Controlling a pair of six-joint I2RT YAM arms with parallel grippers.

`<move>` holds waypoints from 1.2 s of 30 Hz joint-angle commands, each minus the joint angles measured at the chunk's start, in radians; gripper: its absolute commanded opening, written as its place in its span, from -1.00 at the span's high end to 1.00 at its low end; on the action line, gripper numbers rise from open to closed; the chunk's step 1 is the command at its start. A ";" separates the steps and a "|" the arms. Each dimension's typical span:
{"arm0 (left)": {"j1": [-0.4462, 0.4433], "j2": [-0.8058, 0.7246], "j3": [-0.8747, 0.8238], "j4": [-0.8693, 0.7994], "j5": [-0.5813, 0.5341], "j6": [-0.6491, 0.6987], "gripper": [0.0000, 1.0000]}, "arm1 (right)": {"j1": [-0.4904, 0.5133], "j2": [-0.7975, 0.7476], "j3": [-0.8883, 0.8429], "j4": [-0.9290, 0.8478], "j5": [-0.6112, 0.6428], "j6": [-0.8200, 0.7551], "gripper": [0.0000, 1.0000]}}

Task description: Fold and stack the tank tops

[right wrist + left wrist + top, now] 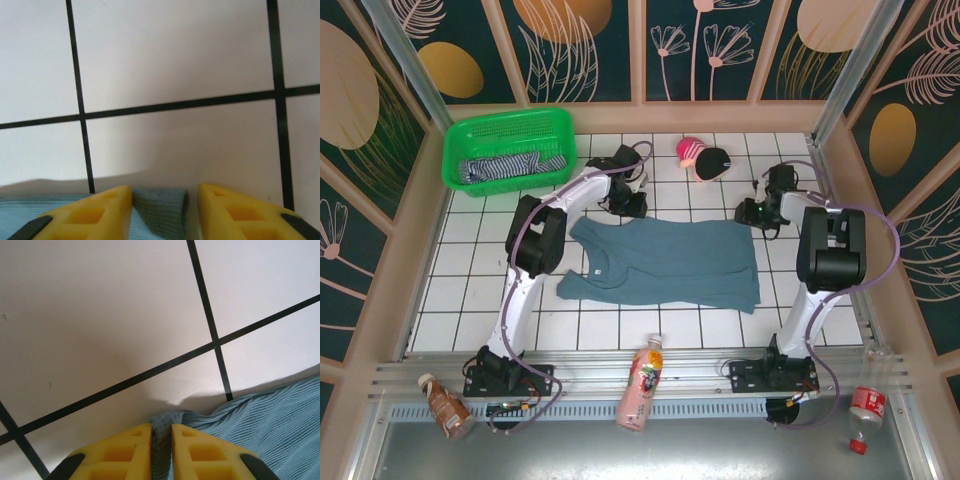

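The blue-grey tank top (660,262) lies spread flat across the middle of the tiled table. My left gripper (632,205) is partway along its far edge. In the left wrist view the yellow jaws (161,432) are shut on a pinched ridge of the ribbed blue cloth (270,425). My right gripper (752,213) is at the far right corner. In the right wrist view it (165,195) straddles a folded edge of the cloth (160,207), with a gap left beside one finger. The striped tank top (505,165) lies crumpled in the green basket (510,118).
A pink-and-black toy (703,157) sits on the tiles at the back, between the two grippers. At the near rail lie a pink bottle (640,385), a brown bottle (445,405) and a clear bottle (863,410). Wooden walls close in the table.
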 commanded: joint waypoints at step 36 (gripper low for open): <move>-0.005 -0.335 -0.424 0.305 0.023 0.057 1.00 | -0.061 -0.371 -0.333 0.185 -0.164 -0.004 0.96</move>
